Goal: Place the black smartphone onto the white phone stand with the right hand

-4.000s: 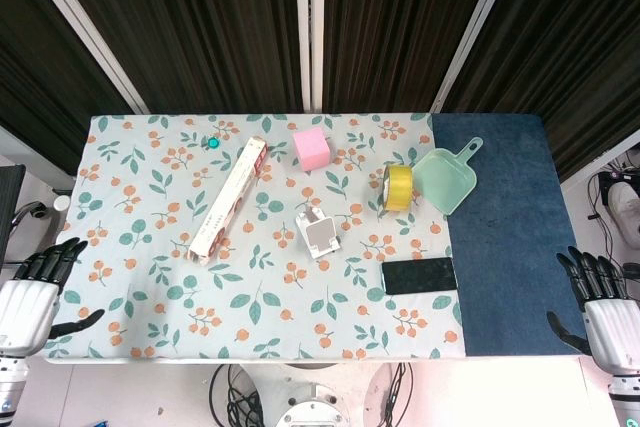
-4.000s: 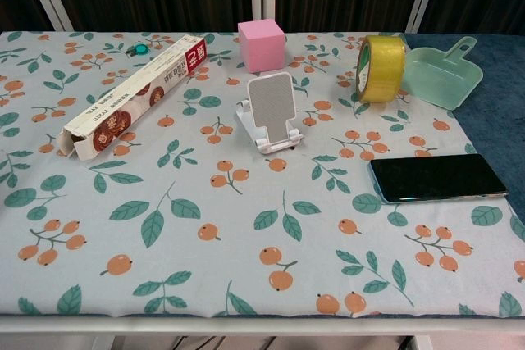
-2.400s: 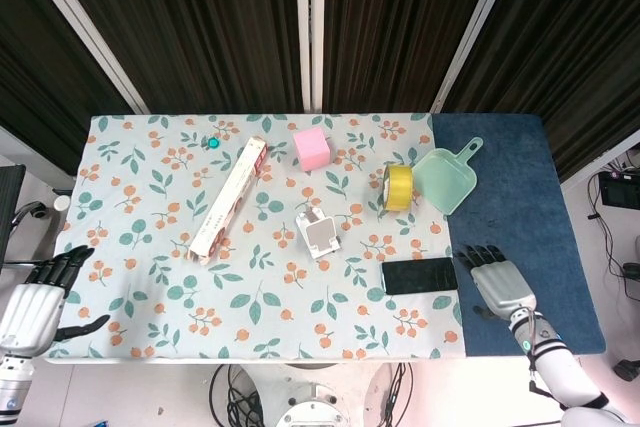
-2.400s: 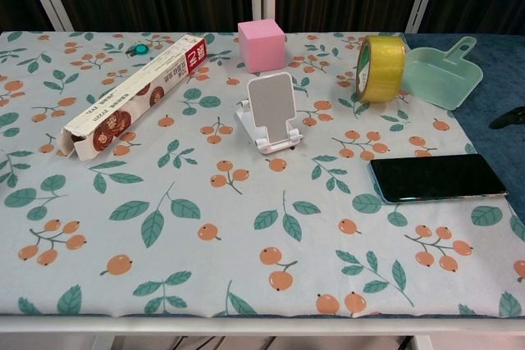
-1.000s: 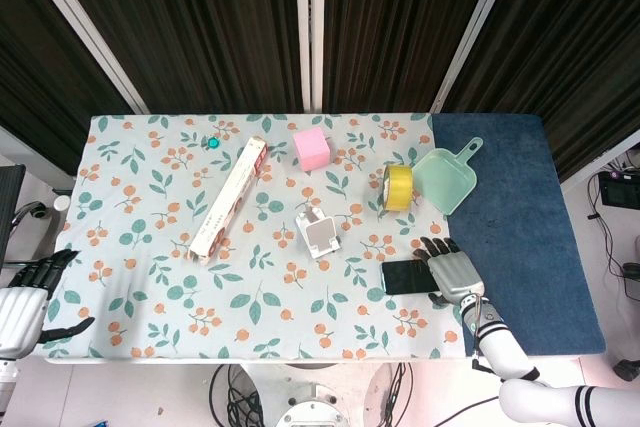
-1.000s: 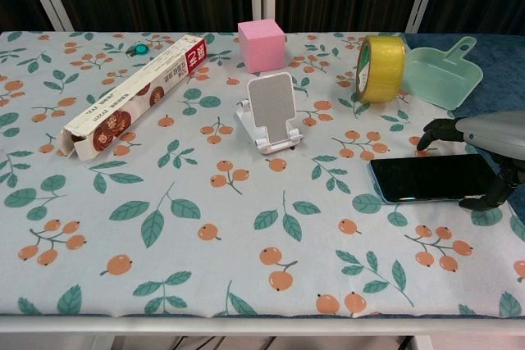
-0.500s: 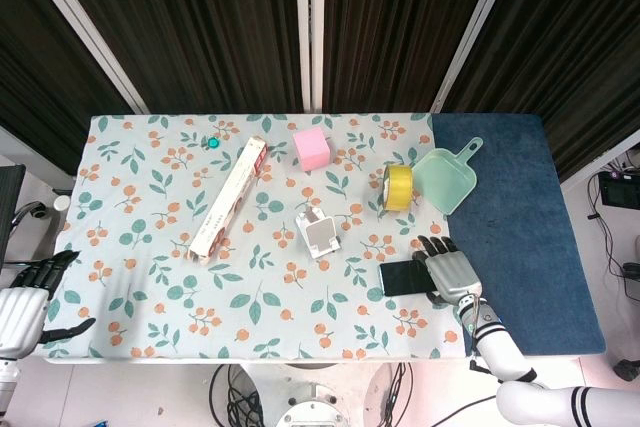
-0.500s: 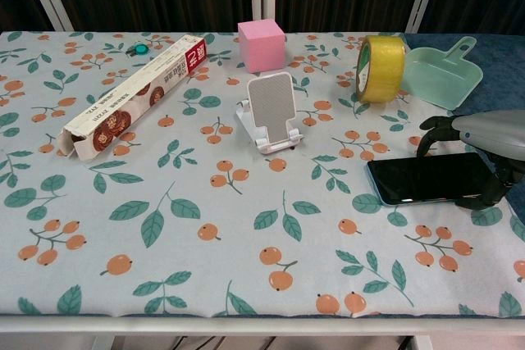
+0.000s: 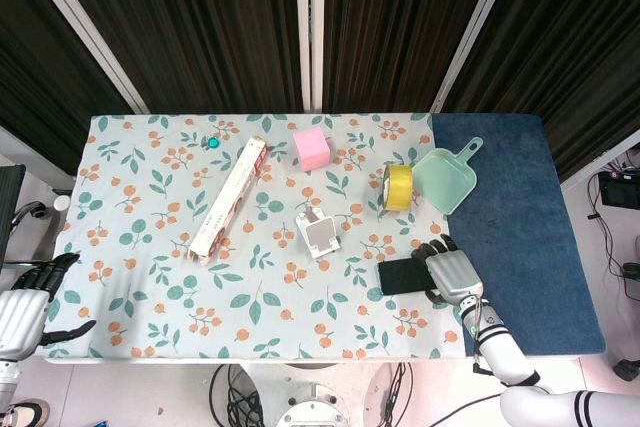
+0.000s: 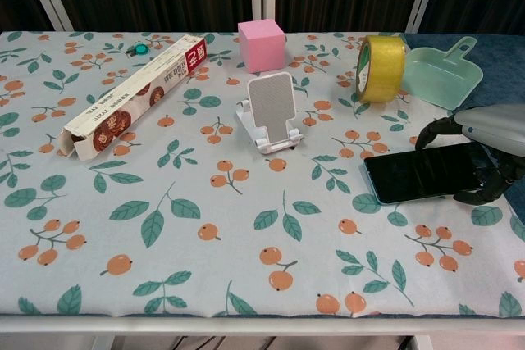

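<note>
Shifted slightly leftward since the frame before: phone (image 10: 422,171), now gripped at its right end by right hand (image 9: 452,271), fingers (image 10: 433,131) curled over the far edge and thumb under the near edge. Lies near flat on tabletop (image 9: 140,197), long axis left-right, free end pointing left, screen up, well apart from stand (image 10: 271,111). Left hand (image 9: 22,308) off the near left corner, fingers spread, holding nothing. One phone, one stand, one long box (image 9: 229,197), one pink cube (image 9: 311,148), one tape roll (image 9: 398,187), one green scoop (image 9: 447,177).
</note>
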Controlling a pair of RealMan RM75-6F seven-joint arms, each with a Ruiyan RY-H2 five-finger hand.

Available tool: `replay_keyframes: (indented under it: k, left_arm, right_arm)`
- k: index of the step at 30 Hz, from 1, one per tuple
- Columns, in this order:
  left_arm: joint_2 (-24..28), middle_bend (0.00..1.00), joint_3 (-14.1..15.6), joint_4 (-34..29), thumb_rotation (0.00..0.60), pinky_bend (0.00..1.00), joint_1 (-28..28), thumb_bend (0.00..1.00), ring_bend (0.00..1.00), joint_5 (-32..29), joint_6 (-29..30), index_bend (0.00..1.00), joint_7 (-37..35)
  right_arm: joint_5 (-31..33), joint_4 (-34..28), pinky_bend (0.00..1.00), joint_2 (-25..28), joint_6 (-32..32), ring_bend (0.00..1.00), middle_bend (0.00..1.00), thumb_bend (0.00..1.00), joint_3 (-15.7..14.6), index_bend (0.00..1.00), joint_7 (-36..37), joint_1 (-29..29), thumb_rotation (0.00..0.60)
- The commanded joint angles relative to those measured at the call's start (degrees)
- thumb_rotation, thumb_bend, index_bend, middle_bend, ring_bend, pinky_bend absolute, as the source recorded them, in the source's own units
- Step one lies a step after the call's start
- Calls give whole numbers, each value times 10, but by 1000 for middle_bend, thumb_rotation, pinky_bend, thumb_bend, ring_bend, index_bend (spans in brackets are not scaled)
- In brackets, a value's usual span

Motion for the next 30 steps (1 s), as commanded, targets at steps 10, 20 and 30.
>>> replay_keyframes:
  k: [10,20,30]
  left_arm:
    - [0,117,-1,3,485,222,1,56,150,-1,1,106,-7]
    - [-1,116,-2,6,485,223,4,56,150,-3,6,106,-12]
    - [-5,117,-2,14,487,223,7,56,150,-3,10,105,-21]
  right_arm:
    - [-39,-3,0,4,21,441,405,489,7,577,25,-13,600]
    - [-155,-46,0,51,96,452,434,491,34,616,63,-27,600]
    - [-284,-27,0,71,147,452,430,477,101,625,-103,33,600]
